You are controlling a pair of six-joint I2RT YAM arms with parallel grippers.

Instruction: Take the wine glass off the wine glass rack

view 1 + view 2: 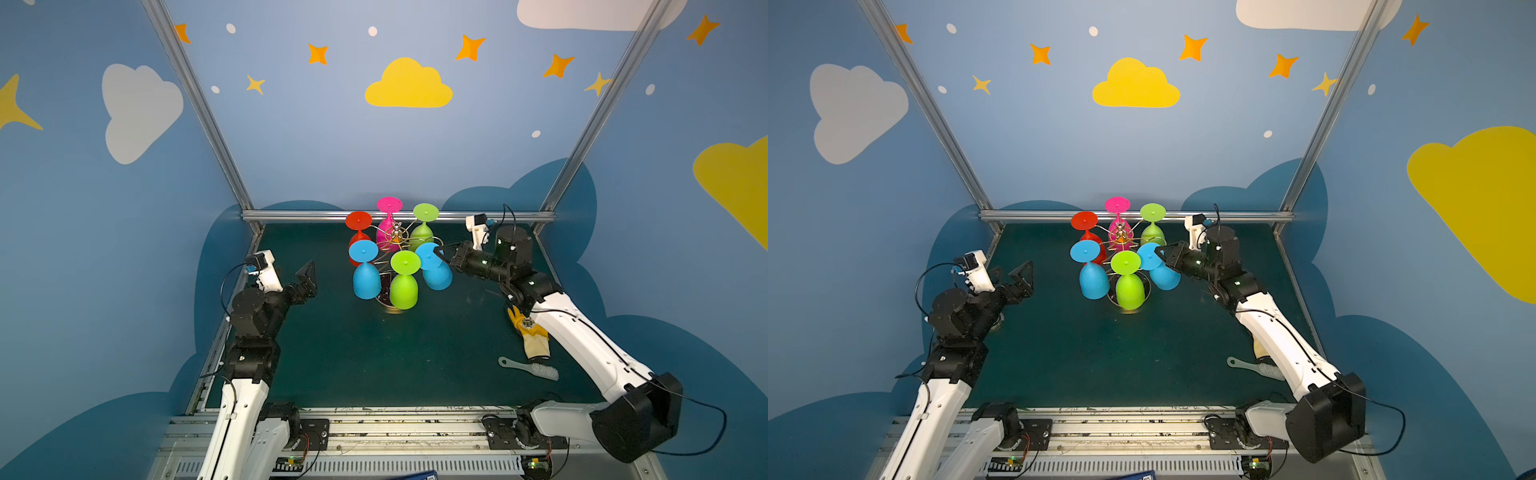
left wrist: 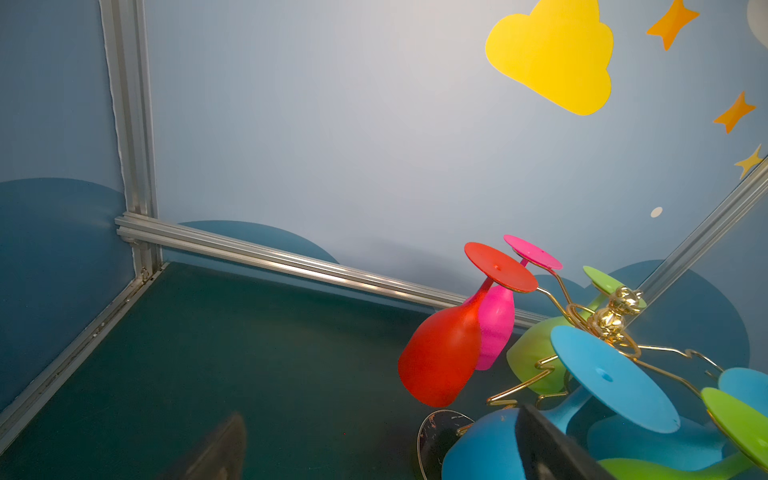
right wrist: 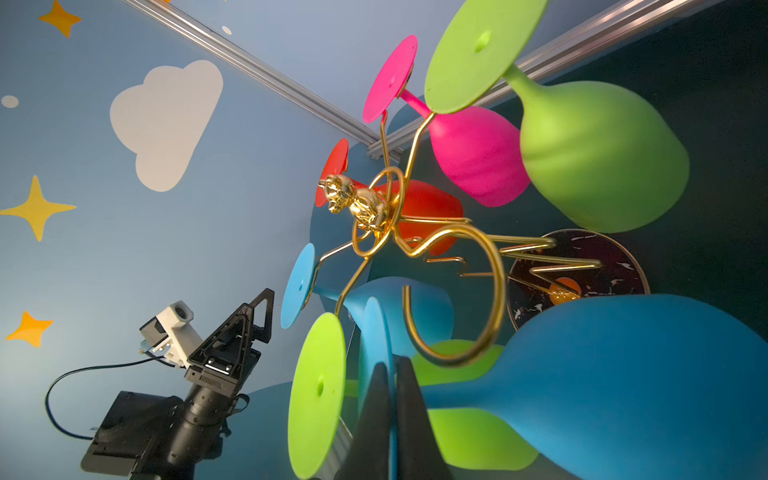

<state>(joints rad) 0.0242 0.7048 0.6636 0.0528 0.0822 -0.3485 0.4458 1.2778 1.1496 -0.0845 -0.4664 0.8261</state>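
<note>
The gold wire wine glass rack (image 1: 397,236) (image 1: 1120,236) (image 3: 365,208) (image 2: 615,316) stands on its round dark base (image 3: 582,257) at the back middle of the table. Several coloured glasses hang from it, foot up. My right gripper (image 1: 440,252) (image 1: 1160,252) (image 3: 392,365) is shut on the foot disc of a blue wine glass (image 1: 438,276) (image 1: 1165,276) (image 3: 623,374) on the rack's right side. That glass's stem lies just outside an open gold ring (image 3: 494,291). My left gripper (image 1: 305,280) (image 1: 1023,279) (image 2: 382,453) is open and empty, left of the rack.
On the rack hang red (image 1: 358,222), pink (image 1: 389,205), two blue (image 1: 365,278) and two green glasses (image 1: 404,286) (image 1: 424,214). A yellow glove (image 1: 528,332) and a brush (image 1: 532,368) lie at the right, under the right arm. An aluminium rail (image 1: 291,216) runs behind the rack.
</note>
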